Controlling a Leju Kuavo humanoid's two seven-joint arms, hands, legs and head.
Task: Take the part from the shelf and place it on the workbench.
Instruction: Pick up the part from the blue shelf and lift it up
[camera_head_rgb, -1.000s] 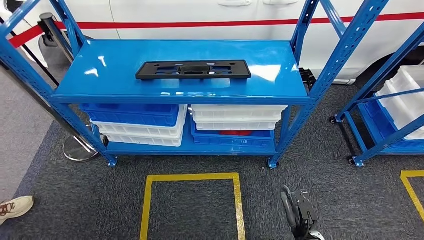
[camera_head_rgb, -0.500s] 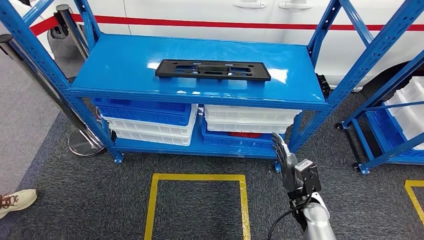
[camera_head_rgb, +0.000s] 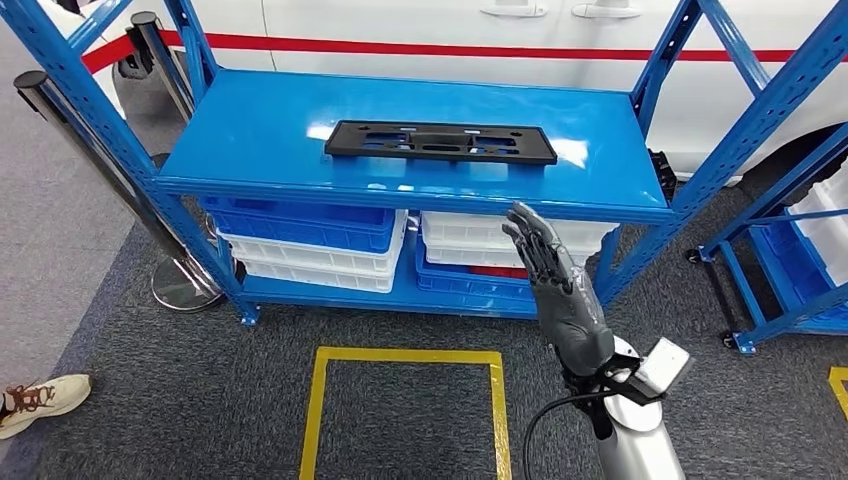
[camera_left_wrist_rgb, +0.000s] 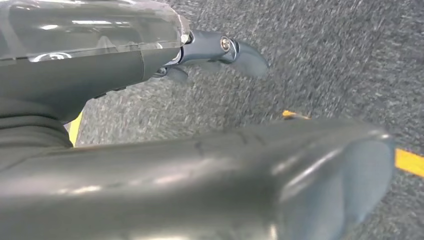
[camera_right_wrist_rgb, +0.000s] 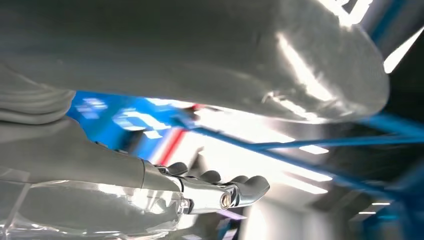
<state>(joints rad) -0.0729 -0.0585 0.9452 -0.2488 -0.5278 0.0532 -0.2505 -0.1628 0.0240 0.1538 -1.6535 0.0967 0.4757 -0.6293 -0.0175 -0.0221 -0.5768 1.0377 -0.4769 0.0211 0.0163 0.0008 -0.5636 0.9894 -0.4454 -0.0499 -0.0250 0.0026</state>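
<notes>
The reach for the part (camera_head_rgb: 440, 141) was in hand: the flat black piece lay untouched on the top deck of the blue shelf (camera_head_rgb: 250, 140), while the right hand (camera_head_rgb: 560, 290) stood in front of and below that deck with fingers straight, apart and empty. The left hand (camera_left_wrist_rgb: 220, 50) hung over the carpet, holding nothing, fingers loosely apart as far as could be told. The next move likely called for lifting the right hand over the deck's edge; below it, stacked blue and white bins (camera_head_rgb: 310, 240) sat, something red (camera_head_rgb: 497, 271) showing between two of them.

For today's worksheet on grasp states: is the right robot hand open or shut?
Open. The right robot hand holds nothing, its fingers stretched out, below the shelf where the part lies.
</notes>
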